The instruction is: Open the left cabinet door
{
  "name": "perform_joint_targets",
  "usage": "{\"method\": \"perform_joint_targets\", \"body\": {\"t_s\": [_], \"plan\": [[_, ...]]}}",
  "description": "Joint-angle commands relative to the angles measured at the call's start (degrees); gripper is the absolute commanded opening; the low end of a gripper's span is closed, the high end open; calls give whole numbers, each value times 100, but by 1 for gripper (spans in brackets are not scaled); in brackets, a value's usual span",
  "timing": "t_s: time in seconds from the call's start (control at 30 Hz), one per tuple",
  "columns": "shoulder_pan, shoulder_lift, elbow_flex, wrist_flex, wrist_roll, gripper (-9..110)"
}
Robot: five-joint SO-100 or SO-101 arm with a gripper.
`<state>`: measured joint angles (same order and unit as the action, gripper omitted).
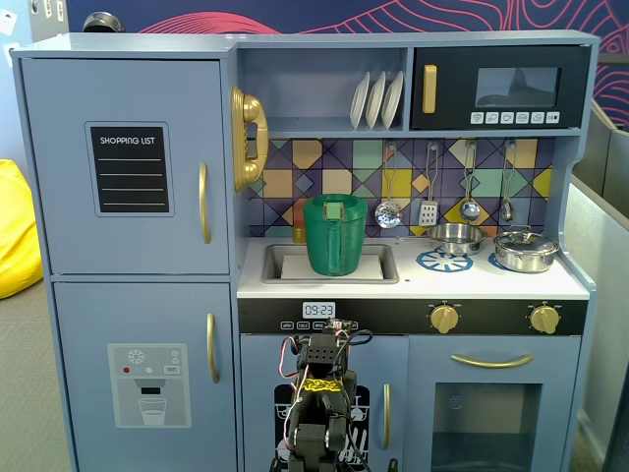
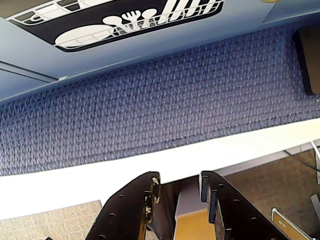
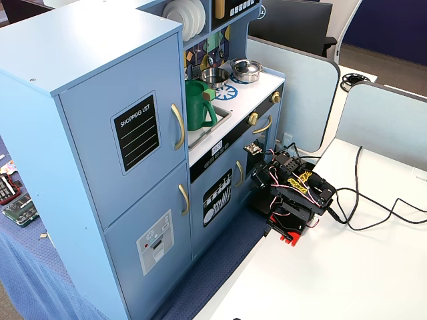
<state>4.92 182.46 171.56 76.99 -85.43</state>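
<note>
The left cabinet door (image 1: pixel 128 167) is blue-grey with a black "SHOPPING LIST" panel (image 1: pixel 130 169) and a vertical gold bar handle (image 1: pixel 203 203). It is closed, at the upper left of the toy kitchen. It also shows in the other fixed view (image 3: pixel 123 133) with its handle (image 3: pixel 178 127). My arm (image 1: pixel 316 393) sits folded low in front of the kitchen's middle, well below and right of that handle. My gripper (image 2: pixel 180 182) has its jaws a little apart with nothing between them. It hangs over the white table edge and also shows in a fixed view (image 3: pixel 261 183).
Below the left door is the door with the dispenser panel (image 1: pixel 147 379). The small dishware-picture door (image 2: pixel 125 22) faces my gripper. A blue woven mat (image 2: pixel 150 100) lies under the kitchen. A green pitcher (image 1: pixel 336 236) stands in the sink. Cables (image 3: pixel 373 213) trail over the white table (image 3: pixel 333 280).
</note>
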Motion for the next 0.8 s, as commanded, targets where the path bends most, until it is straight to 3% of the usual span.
{"method": "perform_joint_targets", "body": {"t_s": [0.0, 0.43, 0.77], "plan": [[387, -35, 9, 1090, -352, 0], [35, -35, 9, 967, -422, 0], [-1731, -563, -1169, -1828, -325, 0]]}}
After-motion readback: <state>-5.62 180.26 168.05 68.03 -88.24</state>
